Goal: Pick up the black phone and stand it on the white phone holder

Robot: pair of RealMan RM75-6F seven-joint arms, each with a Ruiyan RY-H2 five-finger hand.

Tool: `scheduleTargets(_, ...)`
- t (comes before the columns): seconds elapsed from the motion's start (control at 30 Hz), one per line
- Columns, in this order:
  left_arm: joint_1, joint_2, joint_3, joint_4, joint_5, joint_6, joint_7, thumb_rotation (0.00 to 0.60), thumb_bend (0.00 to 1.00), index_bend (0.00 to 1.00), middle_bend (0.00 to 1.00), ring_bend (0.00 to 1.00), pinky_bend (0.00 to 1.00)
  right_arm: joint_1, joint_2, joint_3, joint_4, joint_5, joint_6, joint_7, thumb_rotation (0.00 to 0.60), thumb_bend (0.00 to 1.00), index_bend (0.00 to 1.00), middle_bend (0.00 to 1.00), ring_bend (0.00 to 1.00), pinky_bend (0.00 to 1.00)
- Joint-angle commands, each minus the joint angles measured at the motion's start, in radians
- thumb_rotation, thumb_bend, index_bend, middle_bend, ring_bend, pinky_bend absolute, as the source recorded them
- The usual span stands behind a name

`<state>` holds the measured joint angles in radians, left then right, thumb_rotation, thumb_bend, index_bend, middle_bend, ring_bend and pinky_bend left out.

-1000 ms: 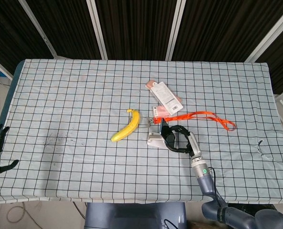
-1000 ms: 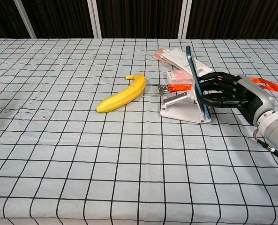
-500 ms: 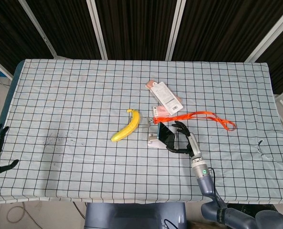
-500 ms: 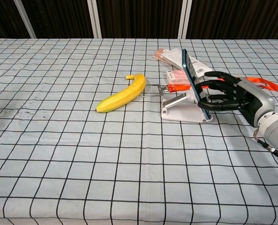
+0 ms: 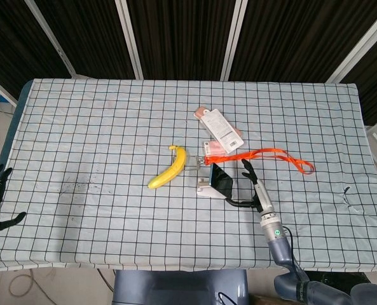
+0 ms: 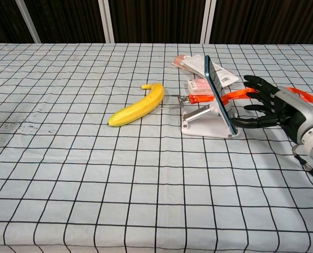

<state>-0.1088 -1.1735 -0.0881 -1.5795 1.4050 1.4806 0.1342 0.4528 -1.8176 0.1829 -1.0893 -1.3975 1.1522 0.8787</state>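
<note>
Right robot hand (image 6: pixel 269 108) has just let go and backed off, fingers spread; black phone (image 6: pixel 218 95) now leans on the white phone holder (image 6: pixel 206 124) unaided. Basically done.

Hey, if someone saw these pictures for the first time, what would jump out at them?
Probably the black phone leaning on the white phone holder mid-table, with the right hand open just beside it. Next, the yellow banana to its left and the orange lanyard trailing right.
</note>
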Motion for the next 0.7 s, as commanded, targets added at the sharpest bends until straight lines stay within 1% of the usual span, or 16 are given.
scheduleTargets(0.03, 0.001, 0.001, -0.001, -0.004, 0.009, 0.007, -0.015, 0.600, 0.00, 0.00, 0.00, 0.00, 0.00, -0.024, 0.043, -0.013, -0.056, -0.010, 0.030, -0.057, 0.600, 0.00, 0.00, 0.00, 0.00, 0.14)
scheduleTargets(0.23, 0.006, 0.008, -0.001, -0.006, 0.042, 0.033, -0.061, 0.600, 0.00, 0.00, 0.00, 0.00, 0.00, -0.087, 0.122, -0.043, -0.170, -0.002, 0.083, -0.154, 0.600, 0.00, 0.00, 0.00, 0.00, 0.14)
scheduleTargets(0.3, 0.008, 0.011, 0.001, -0.006, 0.055, 0.043, -0.078, 0.600, 0.00, 0.00, 0.00, 0.00, 0.00, -0.103, 0.148, -0.043, -0.206, 0.000, 0.103, -0.187, 0.600, 0.03, 0.00, 0.00, 0.00, 0.14)
scheduleTargets(0.43, 0.012, 0.020, 0.003, -0.005, 0.076, 0.058, -0.117, 0.600, 0.00, 0.00, 0.00, 0.00, 0.00, -0.135, 0.215, -0.031, -0.304, 0.004, 0.157, -0.262, 0.600, 0.26, 0.00, 0.00, 0.00, 0.14)
scheduleTargets(0.47, 0.013, 0.022, 0.004, -0.005, 0.080, 0.062, -0.127, 0.600, 0.00, 0.00, 0.00, 0.00, 0.00, -0.145, 0.236, -0.028, -0.330, 0.003, 0.176, -0.292, 0.600, 0.29, 0.00, 0.00, 0.00, 0.14)
scheduleTargets(0.5, 0.015, 0.025, 0.004, -0.005, 0.084, 0.065, -0.138, 0.600, 0.00, 0.00, 0.00, 0.00, 0.00, -0.153, 0.257, -0.027, -0.358, 0.005, 0.187, -0.318, 0.600, 0.30, 0.00, 0.00, 0.00, 0.14)
scheduleTargets(0.53, 0.016, 0.026, 0.005, -0.005, 0.086, 0.066, -0.144, 0.600, 0.00, 0.00, 0.00, 0.00, 0.00, -0.161, 0.274, -0.024, -0.381, 0.009, 0.198, -0.341, 0.600, 0.28, 0.00, 0.00, 0.00, 0.14)
scheduleTargets(0.6, 0.018, 0.032, 0.009, -0.008, 0.090, 0.065, -0.166, 0.600, 0.00, 0.00, 0.00, 0.00, 0.00, -0.179, 0.329, -0.020, -0.451, 0.023, 0.218, -0.419, 0.600, 0.23, 0.00, 0.00, 0.00, 0.14)
scheduleTargets(0.67, 0.019, 0.038, 0.012, -0.007, 0.091, 0.060, -0.175, 0.600, 0.00, 0.00, 0.00, 0.00, 0.00, -0.196, 0.400, -0.015, -0.525, 0.039, 0.234, -0.517, 0.600, 0.15, 0.00, 0.00, 0.00, 0.14)
scheduleTargets(0.7, 0.019, 0.042, 0.015, -0.008, 0.090, 0.055, -0.176, 0.600, 0.00, 0.00, 0.00, 0.00, 0.00, -0.204, 0.438, -0.014, -0.558, 0.047, 0.243, -0.570, 0.600, 0.13, 0.00, 0.00, 0.00, 0.14)
